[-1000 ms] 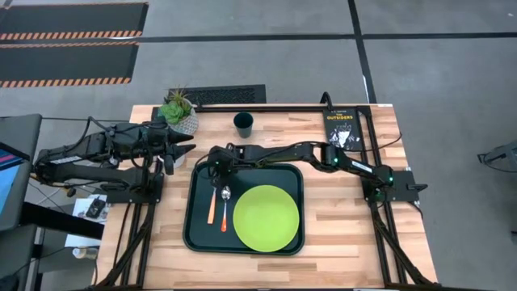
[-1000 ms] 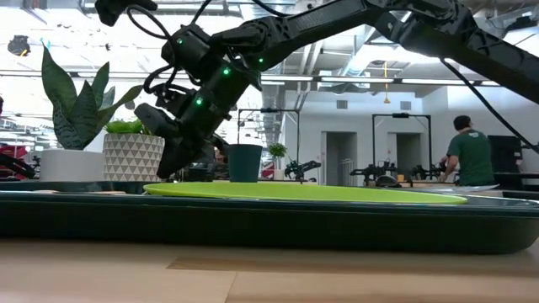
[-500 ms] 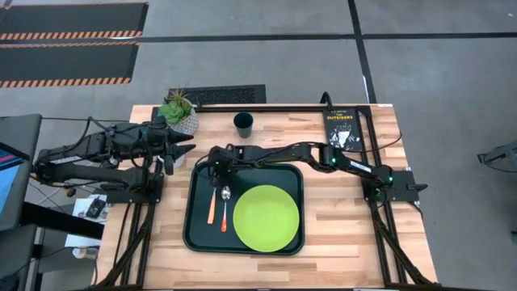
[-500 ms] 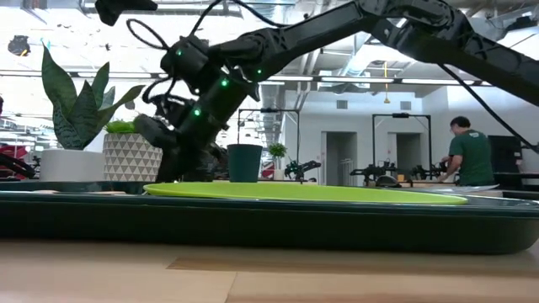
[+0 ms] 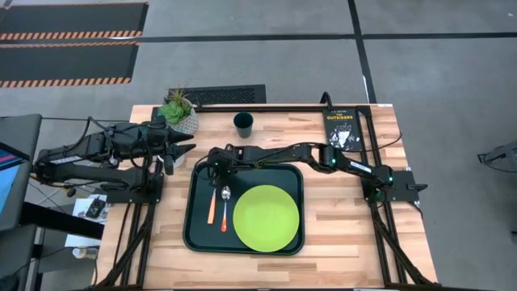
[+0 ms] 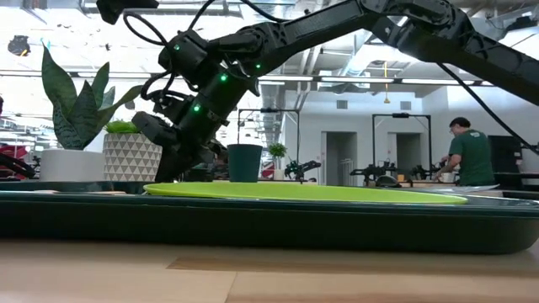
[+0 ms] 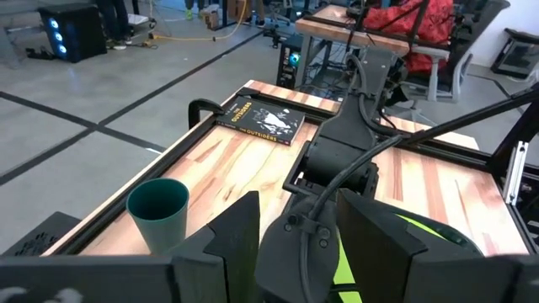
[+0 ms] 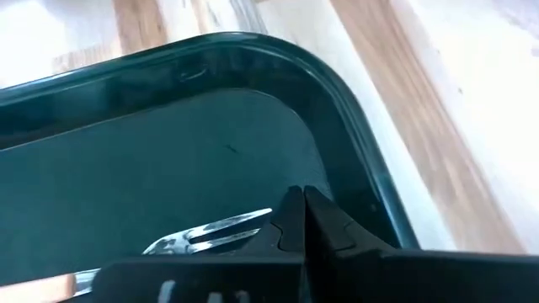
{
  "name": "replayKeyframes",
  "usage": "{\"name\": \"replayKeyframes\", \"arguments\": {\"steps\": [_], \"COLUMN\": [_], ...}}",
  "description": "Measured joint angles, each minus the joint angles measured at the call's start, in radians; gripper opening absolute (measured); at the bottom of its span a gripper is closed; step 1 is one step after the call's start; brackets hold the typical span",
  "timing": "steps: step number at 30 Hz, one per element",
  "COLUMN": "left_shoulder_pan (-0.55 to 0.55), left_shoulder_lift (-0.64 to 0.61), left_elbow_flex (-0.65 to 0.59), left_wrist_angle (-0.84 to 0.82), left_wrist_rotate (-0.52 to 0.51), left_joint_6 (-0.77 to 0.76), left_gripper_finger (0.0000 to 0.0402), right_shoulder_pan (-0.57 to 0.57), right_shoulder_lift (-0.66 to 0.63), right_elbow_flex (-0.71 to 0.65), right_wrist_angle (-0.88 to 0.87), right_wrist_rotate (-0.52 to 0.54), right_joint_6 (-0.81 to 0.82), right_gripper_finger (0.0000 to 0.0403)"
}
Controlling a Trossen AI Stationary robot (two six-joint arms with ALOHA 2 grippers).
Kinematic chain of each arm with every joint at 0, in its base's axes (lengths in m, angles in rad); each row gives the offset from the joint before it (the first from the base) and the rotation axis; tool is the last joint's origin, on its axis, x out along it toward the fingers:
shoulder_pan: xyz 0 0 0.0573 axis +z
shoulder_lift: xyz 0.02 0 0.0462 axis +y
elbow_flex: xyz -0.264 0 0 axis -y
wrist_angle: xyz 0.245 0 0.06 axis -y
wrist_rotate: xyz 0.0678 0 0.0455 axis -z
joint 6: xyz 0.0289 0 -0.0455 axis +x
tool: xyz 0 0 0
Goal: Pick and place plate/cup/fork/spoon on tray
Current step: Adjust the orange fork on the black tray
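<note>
fork tines beside shut gripper

Plate, fork, spoon lie in tray — cup stands outside

1. Both arms are dark, near-black, built of jointed segments.
2. The right arm carries small green lights along its segments, seen at the upper centre of the low view.
3. Thin black cables loop beside its wrist joints.
4. The left hand has two broad, flat, dark grey fingers with angular edges.
5. The right hand has dark fingers narrowing to pointed tips.
6. The left arm shows bundled cables along its length.
</note>
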Motion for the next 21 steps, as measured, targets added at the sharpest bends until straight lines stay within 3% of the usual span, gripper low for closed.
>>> {"name": "replayKeyframes", "arguments": {"steps": [21], "left_shoulder_pan": [0.000], "left_shoulder_lift": [0.000], "left_elbow_flex": [0.000], "left_wrist_angle": [-0.001], "left_wrist_rotate": [0.025], "left_joint_6": [0.010], "left_gripper_finger": [0.0146], "right_shoulder_pan": [0.035], "right_shoulder_lift": [0.001], "right_elbow_flex": [-0.001], "right_wrist_angle": [-0.001], "right_wrist_rotate": [-0.031], "right_joint_6": [-0.026], "right_gripper_finger": [0.0010]}}
